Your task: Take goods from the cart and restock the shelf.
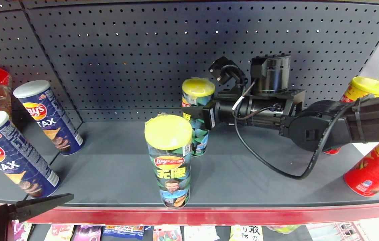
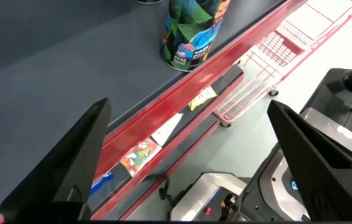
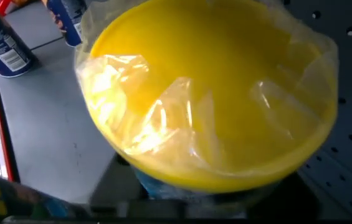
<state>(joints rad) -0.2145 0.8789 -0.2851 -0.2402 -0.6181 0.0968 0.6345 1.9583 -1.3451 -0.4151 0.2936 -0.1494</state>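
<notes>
Chip can with a yellow lid (image 1: 198, 88) stands upright near the back of the dark shelf (image 1: 115, 167), just in front of the pegboard (image 1: 142, 50). The right gripper (image 1: 192, 115) comes at it from the robot's right, fingers opening around the can's middle. A second yellow-lidded can (image 1: 171, 160) stands nearer the red front lip, slightly to the left of the first one. Blue cans (image 1: 48, 117) stand at the left end and red cans (image 1: 373, 167) at the right. The left gripper (image 2: 188, 162) hangs by the shelf's front edge, fingers spread wide and holding nothing, with the red wire cart (image 2: 288, 56) beyond it.

We judge the step in hand to be setting this can in place. To do it well, we would confirm the base sits flat before letting go. We would then part the fingers only enough to free the sides — the loose film over the lid could snag — and draw straight back along the arm's line, clear of the front can.
</notes>
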